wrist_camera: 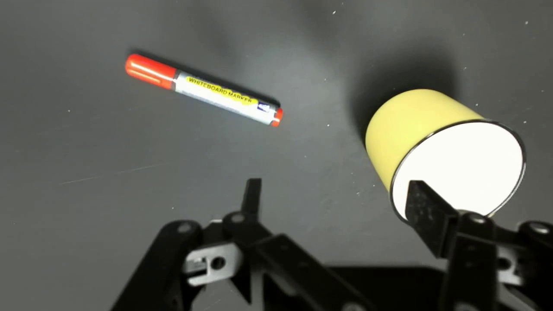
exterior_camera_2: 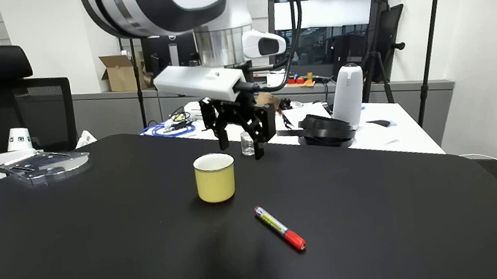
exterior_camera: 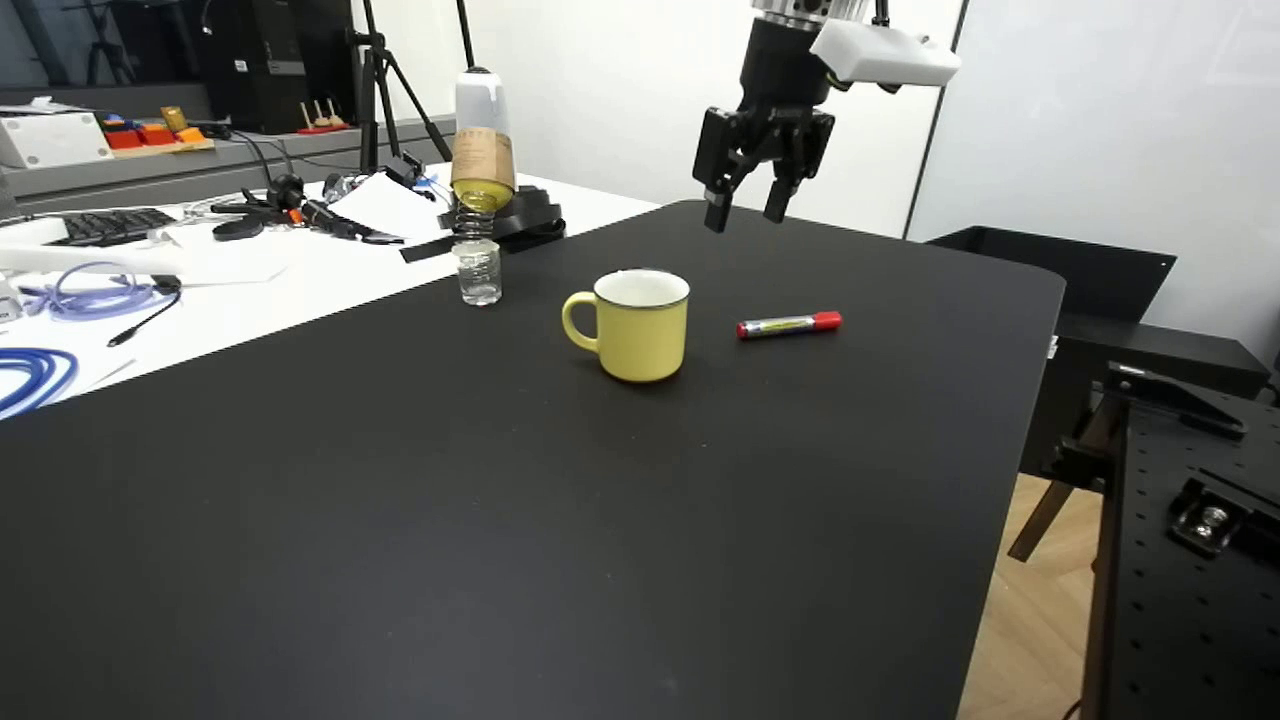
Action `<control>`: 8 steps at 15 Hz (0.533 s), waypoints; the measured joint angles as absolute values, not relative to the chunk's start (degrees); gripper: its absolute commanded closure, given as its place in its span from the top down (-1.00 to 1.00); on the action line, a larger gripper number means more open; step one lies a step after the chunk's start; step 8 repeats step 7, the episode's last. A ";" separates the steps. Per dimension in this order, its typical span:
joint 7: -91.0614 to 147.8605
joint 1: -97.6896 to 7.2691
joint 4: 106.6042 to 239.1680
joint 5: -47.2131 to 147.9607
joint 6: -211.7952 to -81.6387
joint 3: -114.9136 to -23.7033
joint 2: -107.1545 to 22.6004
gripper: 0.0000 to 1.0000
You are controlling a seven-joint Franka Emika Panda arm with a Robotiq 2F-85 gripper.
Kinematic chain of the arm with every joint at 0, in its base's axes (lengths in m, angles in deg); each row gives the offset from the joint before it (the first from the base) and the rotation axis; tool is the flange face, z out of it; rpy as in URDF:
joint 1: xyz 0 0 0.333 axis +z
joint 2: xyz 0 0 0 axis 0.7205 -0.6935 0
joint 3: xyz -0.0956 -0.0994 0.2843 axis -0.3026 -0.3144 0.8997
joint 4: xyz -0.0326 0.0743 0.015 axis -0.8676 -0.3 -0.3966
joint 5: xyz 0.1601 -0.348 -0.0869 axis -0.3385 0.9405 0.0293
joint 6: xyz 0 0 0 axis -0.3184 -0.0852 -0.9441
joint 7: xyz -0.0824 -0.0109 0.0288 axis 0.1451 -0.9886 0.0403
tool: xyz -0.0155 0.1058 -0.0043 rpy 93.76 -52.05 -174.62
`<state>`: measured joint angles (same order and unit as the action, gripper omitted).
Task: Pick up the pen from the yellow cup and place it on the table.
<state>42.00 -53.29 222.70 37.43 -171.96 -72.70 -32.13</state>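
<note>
The pen, a red-capped whiteboard marker (exterior_camera: 790, 325) (exterior_camera_2: 281, 228) (wrist_camera: 205, 90), lies flat on the black table (exterior_camera: 450, 560) (exterior_camera_2: 140, 269) (wrist_camera: 86, 207), beside and apart from the cup. The yellow cup (exterior_camera: 643, 335) (exterior_camera_2: 215, 182) (wrist_camera: 410, 116) stands upright; its handle shows in an exterior view. Its visible white inside holds nothing I can see. My gripper (exterior_camera: 747, 212) (exterior_camera_2: 241, 148) (wrist_camera: 335, 181) is open, with nothing between its fingers, raised above the table. In the wrist view its right finger overlaps the cup's rim, and the pen is ahead to the upper left.
A clear bottle with a brown label (exterior_camera: 482, 158) stands near the table's edge. Behind is a white table (exterior_camera: 230, 255) with cables, a black strapped device (exterior_camera_2: 328, 128) and a white cylinder (exterior_camera_2: 349, 92). A transparent plate (exterior_camera_2: 46, 166) lies at the black table's far left.
</note>
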 measured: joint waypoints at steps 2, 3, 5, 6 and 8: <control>41.48 -53.39 222.63 37.57 -171.47 -72.79 -32.12 1.00; 40.53 -53.41 222.54 38.10 -171.03 -72.94 -32.08 1.00; 36.74 -53.41 222.32 40.92 -169.55 -73.68 -31.90 1.00; 34.50 -53.41 222.25 42.67 -168.20 -74.18 -31.64 1.00; 33.08 -53.41 222.19 43.69 -166.51 -74.55 -31.25 1.00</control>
